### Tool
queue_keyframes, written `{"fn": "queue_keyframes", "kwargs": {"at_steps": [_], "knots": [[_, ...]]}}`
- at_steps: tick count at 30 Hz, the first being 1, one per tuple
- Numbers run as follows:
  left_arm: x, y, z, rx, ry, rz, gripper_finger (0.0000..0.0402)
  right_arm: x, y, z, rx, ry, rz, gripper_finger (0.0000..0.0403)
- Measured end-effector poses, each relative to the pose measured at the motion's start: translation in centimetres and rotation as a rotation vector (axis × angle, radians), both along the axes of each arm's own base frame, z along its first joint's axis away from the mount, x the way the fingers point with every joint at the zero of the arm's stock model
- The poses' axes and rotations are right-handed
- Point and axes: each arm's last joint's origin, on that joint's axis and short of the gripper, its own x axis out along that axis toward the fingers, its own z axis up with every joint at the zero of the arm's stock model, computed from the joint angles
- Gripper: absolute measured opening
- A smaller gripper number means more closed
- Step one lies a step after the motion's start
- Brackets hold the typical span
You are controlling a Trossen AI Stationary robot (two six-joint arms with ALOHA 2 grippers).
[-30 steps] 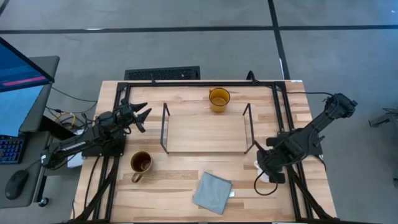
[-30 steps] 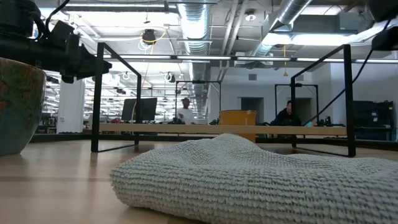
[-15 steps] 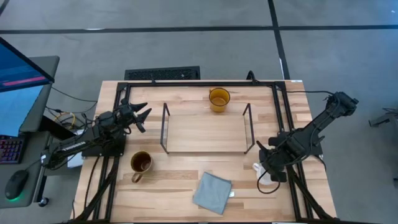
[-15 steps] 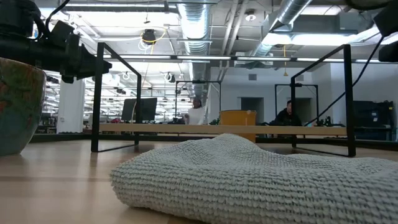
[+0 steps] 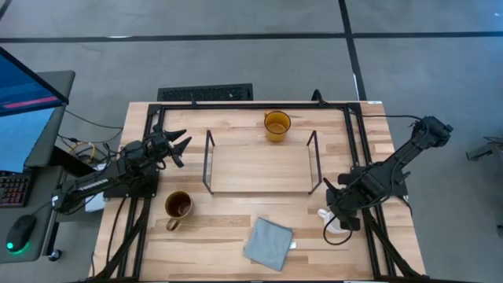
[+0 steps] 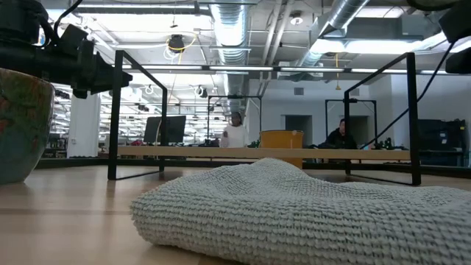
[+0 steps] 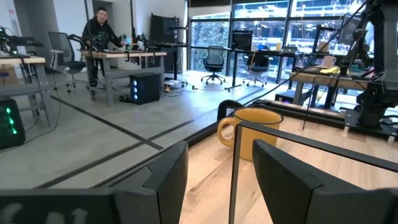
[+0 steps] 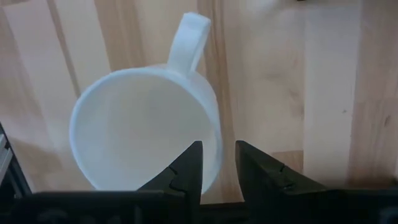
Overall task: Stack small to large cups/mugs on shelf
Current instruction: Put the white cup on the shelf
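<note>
So I've got the right gripper (image 5: 339, 214) parked low over the white mug (image 8: 146, 127), lower right of the overhead frame, just past the shelf's (image 5: 259, 167) right wire end. In the right wrist view the fingers (image 8: 186, 171) sit nearly closed, only a thin gap between them, right over the mug's rim about a quarter turn round from the handle. Whether they're actually pinching the wall I can't tell; looks like they're not gripping anything yet.

My worries from here:

- With a gap that narrow, coming down could land a fingertip flat on the rim instead of straddling it. That would tip the mug or shove it toward the table edge.
- If I grab by the rim, the mug hangs off-centre and may swing on the lift, then clip the shelf's wire frame on the way in.

Left gripper (image 5: 174, 146) is idle at the left side, fingers spread, holding nothing. Amber mug (image 5: 277, 125) sits behind the shelf at top centre, the brown mug (image 5: 178, 207) lower left, and a grey cloth (image 5: 268, 243) bottom centre. The shelf board has no mug on it, so nothing's stacked yet.
</note>
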Motion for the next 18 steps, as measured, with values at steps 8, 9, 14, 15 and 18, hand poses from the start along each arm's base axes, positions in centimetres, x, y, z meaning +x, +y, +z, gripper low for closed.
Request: {"fn": "queue_keyframes", "kwargs": {"at_steps": [8,9,14,15,18], "knots": [[0.0,0.0,0.0,0.000,0.000,0.000,0.0171,0.1,0.2,-1.2,0.045,-0.010,0.004,0.0118],[0.0,0.0,0.0,0.000,0.000,0.000,0.0171,0.2,0.2,-1.3,0.054,-0.011,0.002,0.0118],[0.0,0.0,0.0,0.000,0.000,0.000,0.0171,0.5,-0.1,-1.4,0.062,-0.017,-0.017,0.0117],[0.0,0.0,0.0,0.000,0.000,0.000,0.0171,0.5,-0.1,-1.4,0.062,-0.017,-0.019,0.0116],[0.0,0.0,0.0,0.000,0.000,0.000,0.0171,0.5,-0.1,-1.4,0.062,-0.017,-0.018,0.0103]]}}
